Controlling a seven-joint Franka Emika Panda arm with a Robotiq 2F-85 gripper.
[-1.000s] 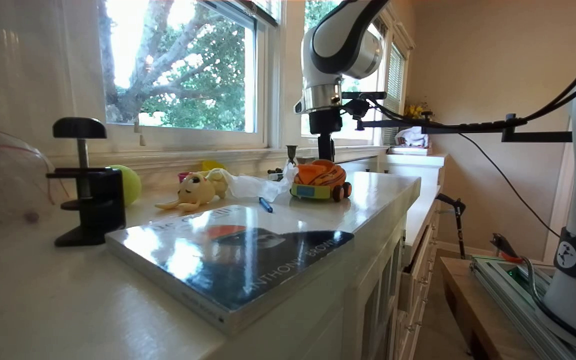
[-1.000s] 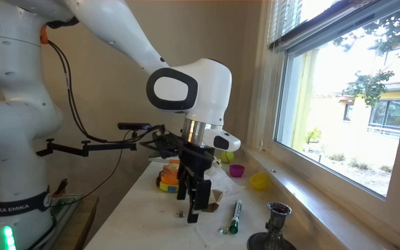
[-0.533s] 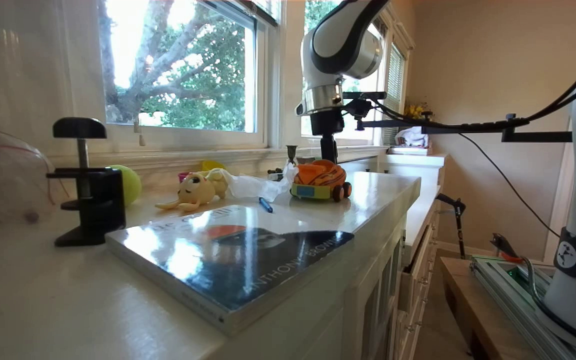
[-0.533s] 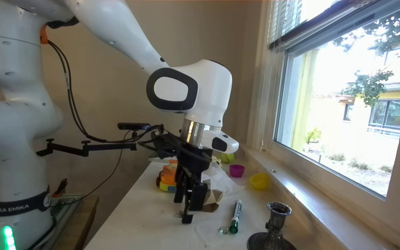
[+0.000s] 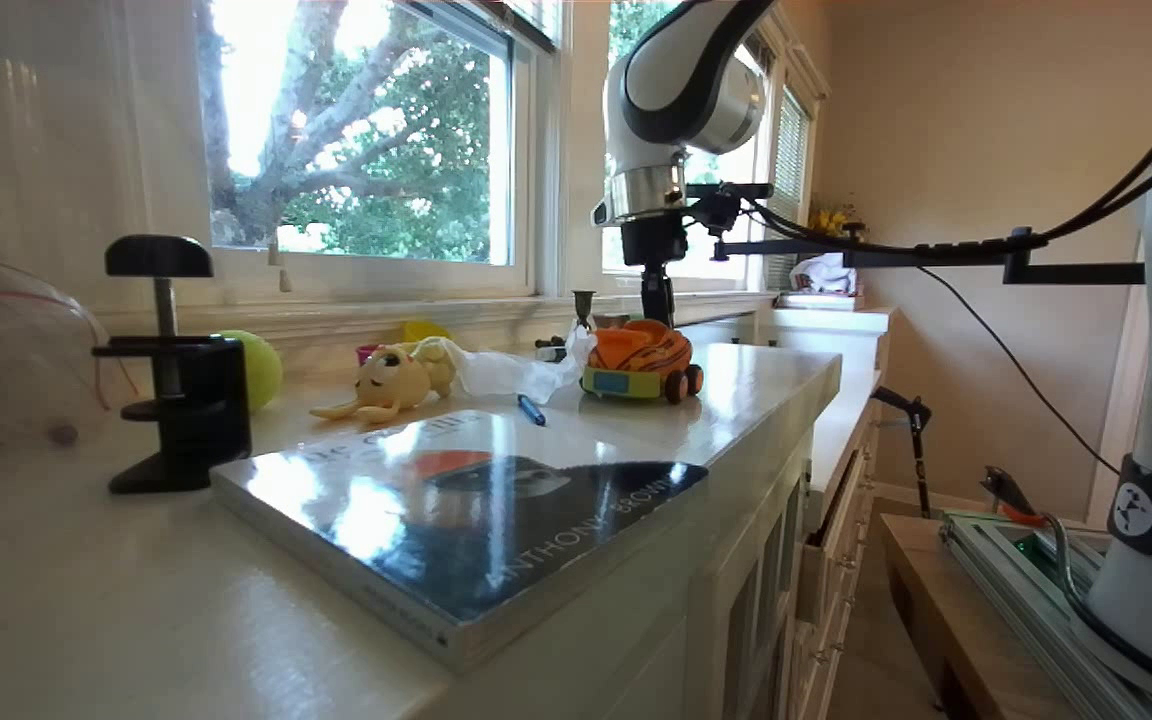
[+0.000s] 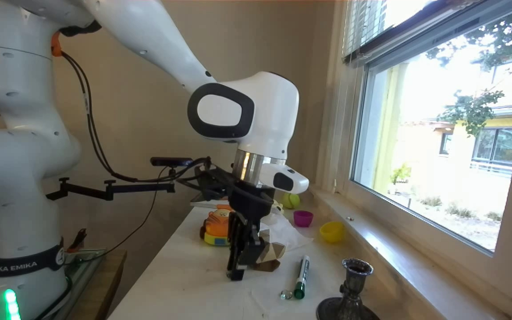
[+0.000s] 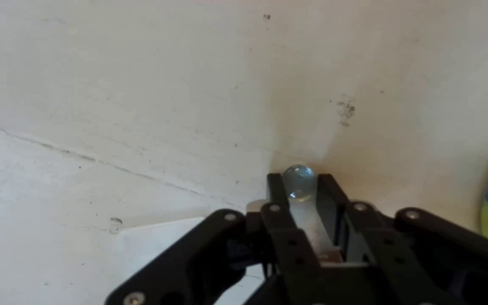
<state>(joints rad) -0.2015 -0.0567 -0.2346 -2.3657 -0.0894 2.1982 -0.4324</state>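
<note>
In an exterior view, an orange-and-yellow toy car [image 6: 216, 229] stands left of my black claw [image 6: 235, 273], which pinches a clear, round, glassy marble [image 7: 299, 184] (snug between both fingertips [image 7: 276, 188], near the white countertop [image 6: 180, 275]); rightward lies a green-and-white marker pen [image 6: 302, 276].

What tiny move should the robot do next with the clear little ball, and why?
Probably lift the gripper straight up, slowly and just a little: its fingers touch both sides of the clear little ball, so it looks held, but it's round and sits near their tips, so it might slip.
</note>
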